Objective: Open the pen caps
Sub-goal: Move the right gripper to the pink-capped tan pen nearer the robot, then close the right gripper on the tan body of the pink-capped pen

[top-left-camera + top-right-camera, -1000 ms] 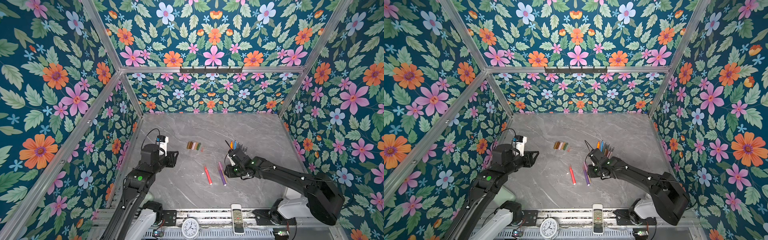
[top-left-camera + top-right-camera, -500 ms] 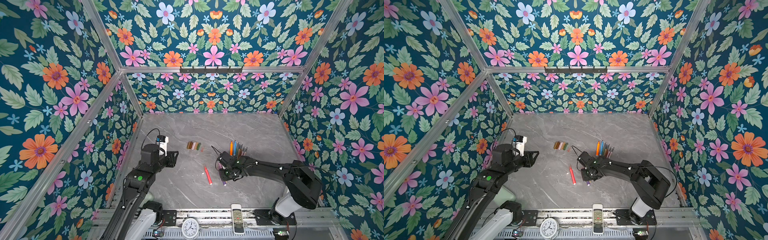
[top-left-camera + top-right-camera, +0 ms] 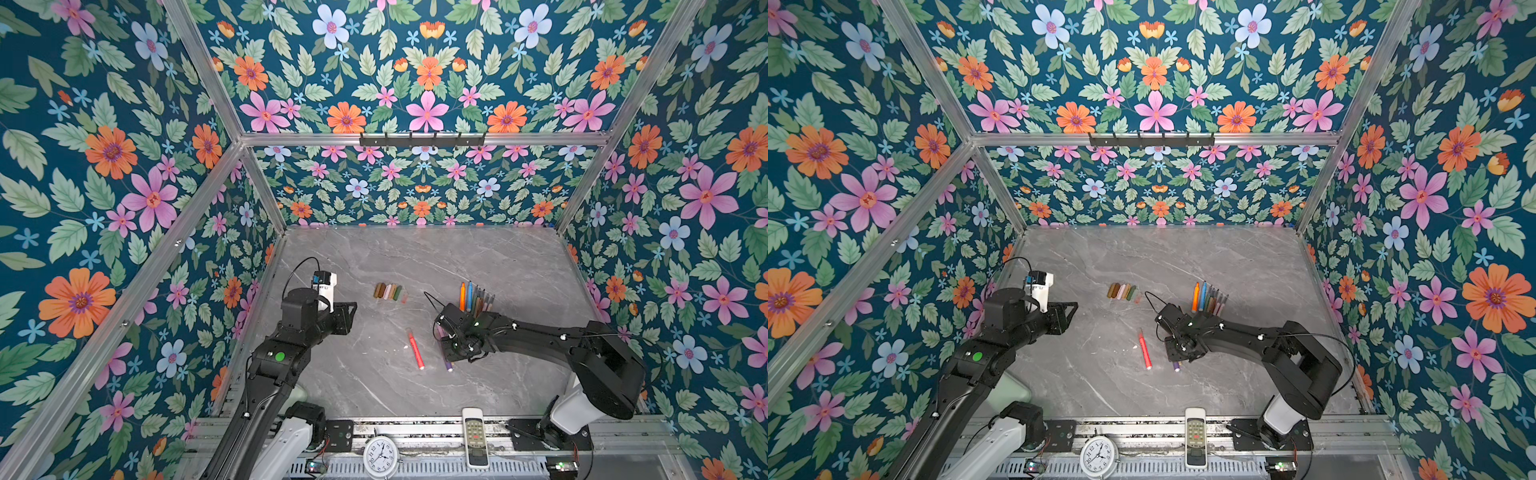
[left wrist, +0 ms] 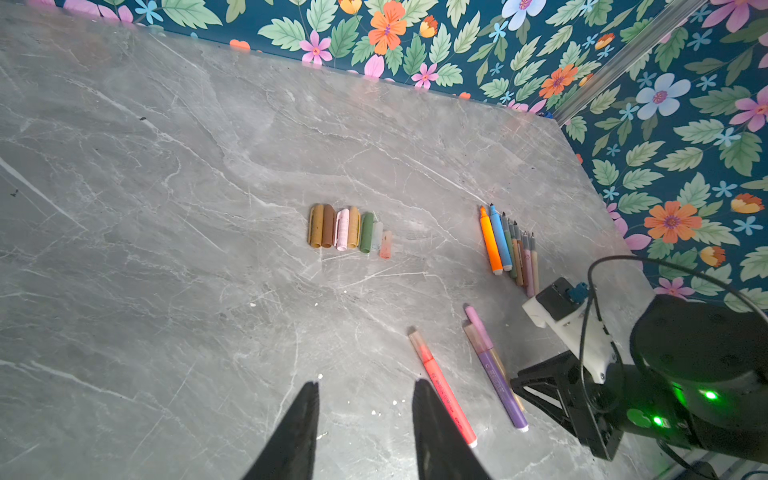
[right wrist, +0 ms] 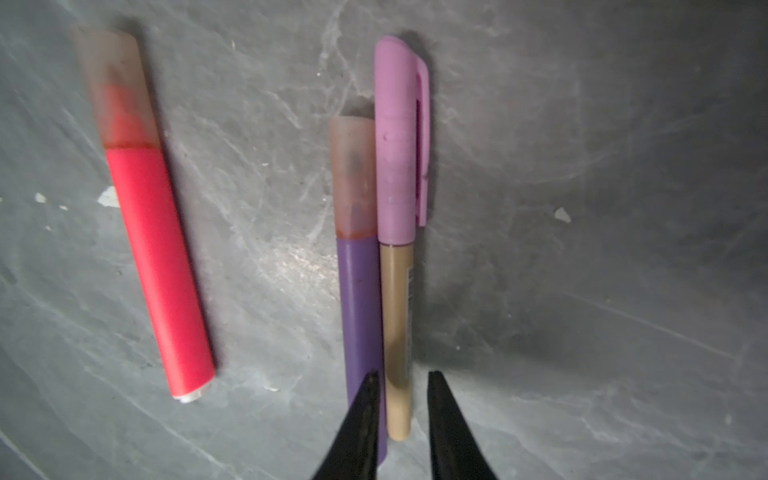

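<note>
1. State. The right claw (image 5: 401,419) is low over the table (image 3: 415,257). Its jaws are narrow and straddle the tail end of the tan pen (image 5: 397,332). A gap shows on one side, so we judge the pen not yet clamped. The left claw (image 4: 368,415) hangs parted and empty, well apart from the right.
2. Task items. Three pens are capped: the tan pen under its pink cap (image 5: 401,141), the purple pen (image 5: 359,311) touching it, and the red pen (image 5: 153,249) lying apart. Loose caps (image 4: 349,228) and bare pens (image 4: 509,245) sit in two rows farther back.
3. Risk: double pinch. One finger (image 5: 365,415) overlaps the purple pen. Closing from here may trap both barrels, or shove the purple pen and roll it away.
4. Risk: tail grip. Held this near its end, the tan pen would likely droop or swing on lifting. The smooth barrel could also slip when the cap is pulled.
5. Risk: handover. The left claw must meet a thin cap with a side clip. A tilted pen invites a miss, or a grip on the barrel instead.
6. Risk: sweep. The red pen lies between the two claws and could be knocked during approach.
</note>
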You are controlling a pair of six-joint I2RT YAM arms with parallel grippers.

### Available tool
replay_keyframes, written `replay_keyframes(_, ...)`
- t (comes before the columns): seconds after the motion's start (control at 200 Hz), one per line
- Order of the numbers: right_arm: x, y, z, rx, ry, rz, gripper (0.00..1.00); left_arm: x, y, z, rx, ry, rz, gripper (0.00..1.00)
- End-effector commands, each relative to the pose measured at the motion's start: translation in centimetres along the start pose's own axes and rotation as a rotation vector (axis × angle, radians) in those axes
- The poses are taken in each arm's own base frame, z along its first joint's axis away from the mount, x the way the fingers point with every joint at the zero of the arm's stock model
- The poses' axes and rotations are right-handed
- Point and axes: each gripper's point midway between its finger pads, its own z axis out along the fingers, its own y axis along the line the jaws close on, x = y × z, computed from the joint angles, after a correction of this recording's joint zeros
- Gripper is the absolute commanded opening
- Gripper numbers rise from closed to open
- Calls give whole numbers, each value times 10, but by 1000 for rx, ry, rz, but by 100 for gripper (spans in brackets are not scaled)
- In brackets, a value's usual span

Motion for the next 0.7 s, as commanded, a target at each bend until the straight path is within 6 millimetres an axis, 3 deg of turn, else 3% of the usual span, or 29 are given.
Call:
replay_keyframes(0.0,4,-4,4,19,15,6,23,-5,-1,-1,5,-24,1,40)
replay_keyframes(0.415,13,-14,16,71,50,26,21,-5,-2,-1,6,-23,1,40)
replay_keyframes(0.565,10,-23,11,115,25,42,12,-6,-1,-1,3,-25,1,40)
replay_keyframes(0.695,8,-27,2,120,-12,50,10,-5,0,-1,1,-24,-1,40)
